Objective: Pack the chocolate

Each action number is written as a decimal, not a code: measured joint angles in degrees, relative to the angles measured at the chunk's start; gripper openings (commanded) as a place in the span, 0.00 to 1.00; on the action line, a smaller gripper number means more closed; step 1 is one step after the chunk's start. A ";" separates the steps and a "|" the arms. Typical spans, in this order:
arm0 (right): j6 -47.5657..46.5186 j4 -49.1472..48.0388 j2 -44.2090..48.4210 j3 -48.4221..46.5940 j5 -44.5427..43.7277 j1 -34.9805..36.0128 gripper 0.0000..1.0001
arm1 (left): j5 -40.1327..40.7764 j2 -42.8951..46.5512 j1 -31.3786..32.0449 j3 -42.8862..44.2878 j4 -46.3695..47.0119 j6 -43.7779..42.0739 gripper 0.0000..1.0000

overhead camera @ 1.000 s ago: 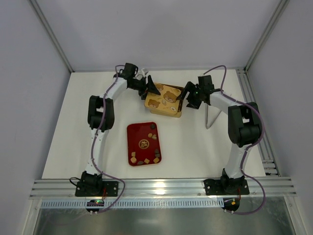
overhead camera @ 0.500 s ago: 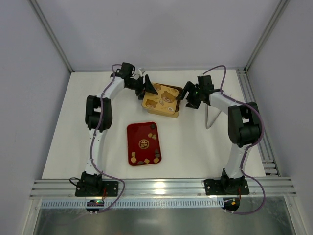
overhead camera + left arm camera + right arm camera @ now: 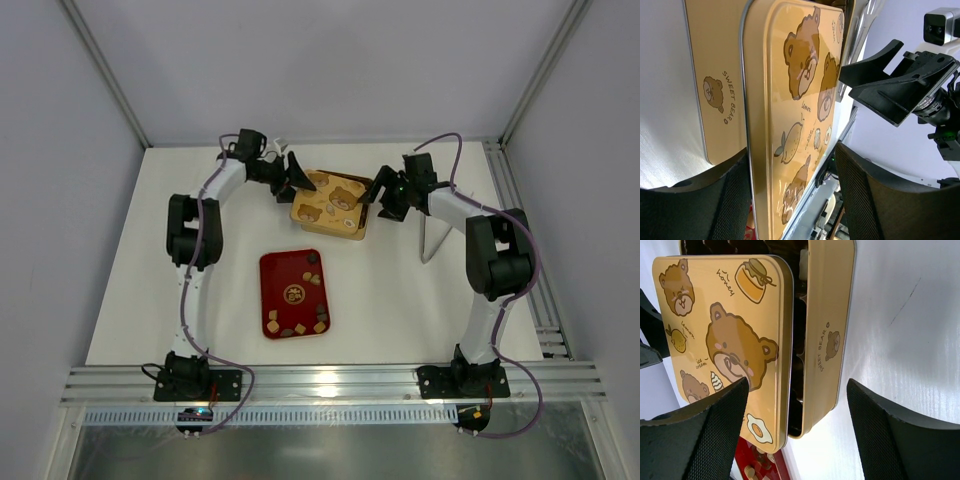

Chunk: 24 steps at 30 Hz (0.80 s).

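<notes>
At the table's far side, the left gripper [image 3: 298, 181], its jaws still open around the bear-printed lid [image 3: 325, 199], has dragged it leftward off the gold tin [image 3: 826, 340], opening compartments for packing, while the right gripper [image 3: 379, 205] waits with jaws spread and the chocolate pieces [image 3: 300, 327] lie unpacked on the red tray [image 3: 275, 272].

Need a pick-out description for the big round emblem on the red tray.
On the white table, find the flat red tray, nearer the arm bases than the gold bear tin. Near the tray's middle is one round gold printed emblem. It is clearly larger and lighter than the small dark brown and tan pieces scattered around it.
</notes>
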State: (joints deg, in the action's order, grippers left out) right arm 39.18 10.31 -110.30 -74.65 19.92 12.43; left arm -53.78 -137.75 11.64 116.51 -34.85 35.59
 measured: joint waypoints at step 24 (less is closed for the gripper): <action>0.35 -0.50 0.00 0.00 0.57 3.06 0.76 | 5.22 1.49 -0.94 -2.56 -3.34 -3.34 0.54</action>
State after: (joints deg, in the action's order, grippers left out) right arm 39.53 9.80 -110.30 -74.65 20.49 15.49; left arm -48.56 -136.27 10.70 113.95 -38.20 32.25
